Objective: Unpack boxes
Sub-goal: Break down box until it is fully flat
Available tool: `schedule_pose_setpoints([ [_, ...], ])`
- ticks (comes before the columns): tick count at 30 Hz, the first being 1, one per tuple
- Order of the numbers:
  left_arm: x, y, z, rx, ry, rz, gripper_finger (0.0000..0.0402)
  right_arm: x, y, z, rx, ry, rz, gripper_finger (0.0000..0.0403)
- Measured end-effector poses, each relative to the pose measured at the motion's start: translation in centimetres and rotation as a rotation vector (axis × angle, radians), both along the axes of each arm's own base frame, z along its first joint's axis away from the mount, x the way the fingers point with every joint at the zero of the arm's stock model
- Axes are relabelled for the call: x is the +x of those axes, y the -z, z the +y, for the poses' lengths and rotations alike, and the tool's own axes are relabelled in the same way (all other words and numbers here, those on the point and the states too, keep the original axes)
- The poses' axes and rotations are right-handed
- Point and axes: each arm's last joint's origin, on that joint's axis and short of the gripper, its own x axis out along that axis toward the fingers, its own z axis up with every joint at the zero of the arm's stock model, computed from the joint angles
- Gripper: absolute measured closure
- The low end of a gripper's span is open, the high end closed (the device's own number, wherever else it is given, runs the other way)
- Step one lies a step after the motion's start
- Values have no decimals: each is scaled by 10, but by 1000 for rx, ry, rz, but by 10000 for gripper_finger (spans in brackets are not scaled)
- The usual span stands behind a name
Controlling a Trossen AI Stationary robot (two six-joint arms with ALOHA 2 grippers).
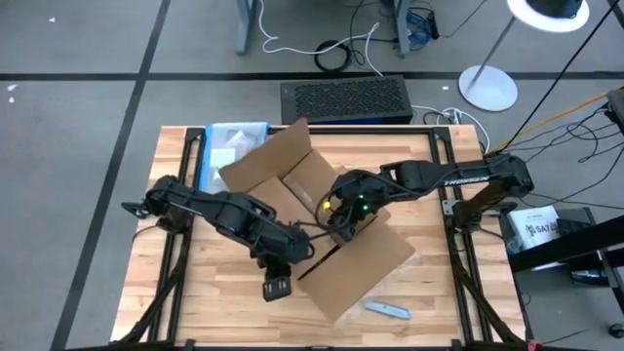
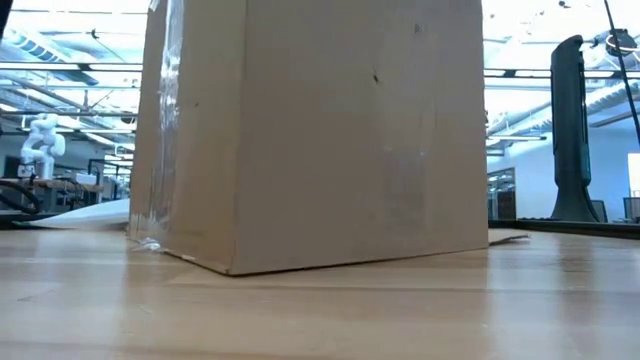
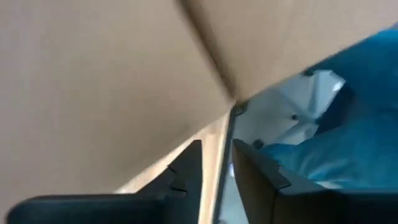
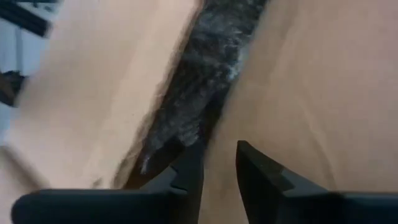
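The brown cardboard box (image 1: 370,263) stands open in the middle of the table, with its flaps spread; it fills the low view (image 2: 320,130). My left gripper (image 3: 217,155) comes from the table's left to the box's near left side (image 1: 288,258) and is closing near a flap edge. My right gripper (image 4: 219,152) reaches from the right over the box's opening (image 1: 338,216), part open near another flap edge beside a dark grey, fuzzy gap (image 4: 186,93). Blue and white plastic (image 3: 348,124) shows beyond the left flap. My left gripper is near the free edge of a box flap (image 3: 216,134), with nothing between its two fingers. The fingers slant steeply downward. The flap stays joined to the box, which rests on the table. My right gripper has nothing between its two fingers, slanting down from the table's right side. The box rests on the table.
A clear pouch with a blue edge (image 1: 229,146) lies at the far left, partly under a flap. A black grille-topped unit (image 1: 346,97) sits behind the table. A small blue-grey tool (image 1: 388,310) lies near the front edge. Bare wood lies at the near left.
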Motion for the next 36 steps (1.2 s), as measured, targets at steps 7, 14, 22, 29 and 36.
schedule_pose_setpoints([
  [7, -3, 2, -6, -19, 81, 15, 368, -1, 0, -5, -49, 41, 0, 322],
  [14, 2, -2, 24, 16, 44, -10, 375, -8, -14, -9, -40, 40, -90, 292],
  [22, -3, -11, 36, 27, 88, -71, 375, -5, -31, -3, 45, -20, -240, 241],
  [29, 3, -14, 40, 27, 87, -135, 375, -3, -56, -2, 71, -34, -374, 226],
  [36, 13, -20, 44, 8, 77, -248, 375, 10, -83, -1, 85, -23, -472, 231],
])
